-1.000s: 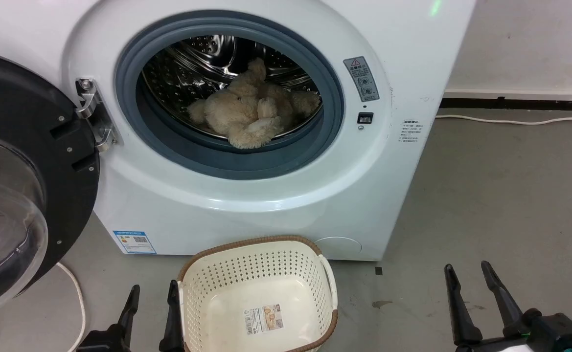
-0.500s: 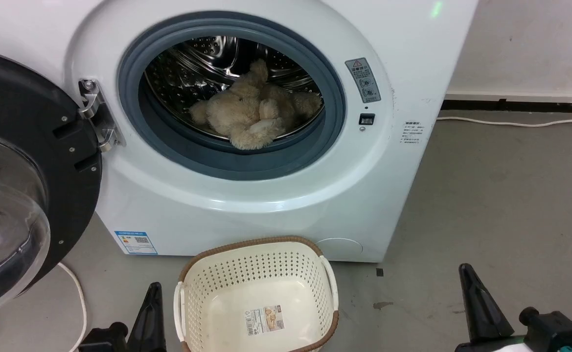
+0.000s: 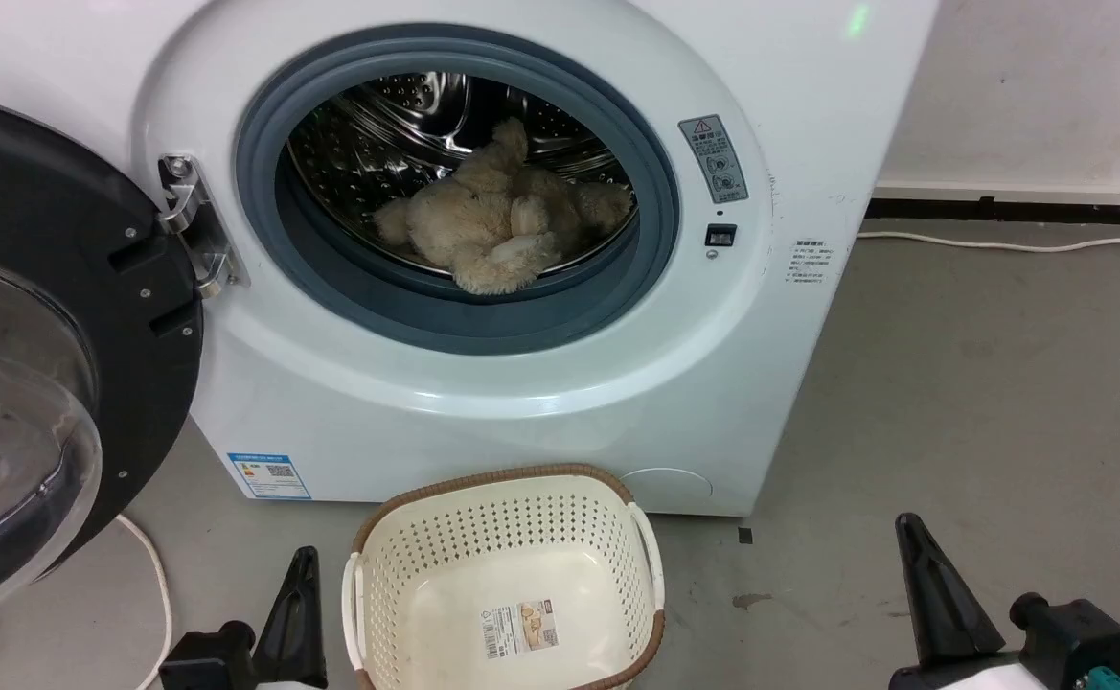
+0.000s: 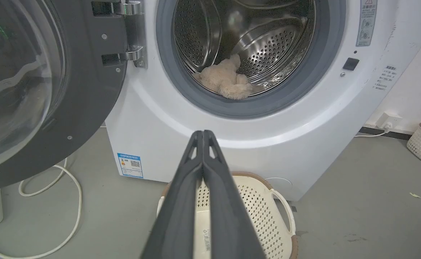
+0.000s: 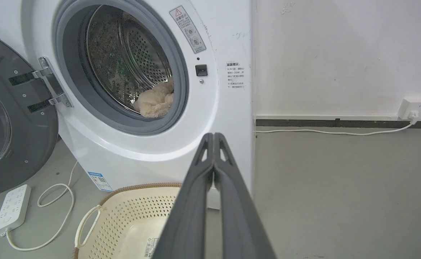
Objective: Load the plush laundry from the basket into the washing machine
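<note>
Head view: plush laundry (image 3: 492, 225) lay in washing machine (image 3: 483, 402) drum; basket (image 3: 492, 476) empty on floor (image 3: 952, 383); left fingers (image 3: 296, 623) & right fingers (image 3: 943, 613) pressed shut, holding nothing; loading looked done, door (image 3: 42, 287) open.

jaws: long, dark grey, tapered | wrist mounts (image 3: 1067, 623): black | teal mark (image 3: 1103, 678)

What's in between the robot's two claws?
In the head view, the basket sits between the left gripper and the right gripper, close beside the left one. From there, bare floor runs to the right one.
</note>
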You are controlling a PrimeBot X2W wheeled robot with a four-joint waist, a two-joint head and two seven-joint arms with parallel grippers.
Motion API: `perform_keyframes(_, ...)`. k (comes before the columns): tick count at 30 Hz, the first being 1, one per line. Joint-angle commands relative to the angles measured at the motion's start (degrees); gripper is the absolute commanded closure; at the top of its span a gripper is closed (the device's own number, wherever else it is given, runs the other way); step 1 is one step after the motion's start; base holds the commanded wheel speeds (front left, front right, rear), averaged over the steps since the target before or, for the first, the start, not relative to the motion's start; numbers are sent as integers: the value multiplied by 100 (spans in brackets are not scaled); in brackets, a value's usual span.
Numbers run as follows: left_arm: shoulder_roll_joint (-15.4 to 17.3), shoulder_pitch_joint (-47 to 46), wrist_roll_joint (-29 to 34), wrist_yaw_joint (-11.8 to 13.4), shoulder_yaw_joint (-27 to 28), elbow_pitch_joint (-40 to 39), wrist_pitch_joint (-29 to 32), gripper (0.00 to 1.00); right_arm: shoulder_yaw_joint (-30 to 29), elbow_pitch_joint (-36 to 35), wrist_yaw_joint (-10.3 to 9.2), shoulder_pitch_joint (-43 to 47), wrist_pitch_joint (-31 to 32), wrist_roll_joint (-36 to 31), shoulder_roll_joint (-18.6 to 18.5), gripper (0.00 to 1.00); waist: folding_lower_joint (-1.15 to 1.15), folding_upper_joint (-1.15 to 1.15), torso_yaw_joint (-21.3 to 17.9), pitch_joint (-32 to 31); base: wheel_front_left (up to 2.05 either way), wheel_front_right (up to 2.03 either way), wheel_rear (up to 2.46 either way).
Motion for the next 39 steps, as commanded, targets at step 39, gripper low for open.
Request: perform_keyframes(39, -77, -281, 552, -92, 122, -226, 496, 100, -75, -81, 2, -283, 498, -409, -2, 100, 0, 0, 56, -47, 0, 0, 0)
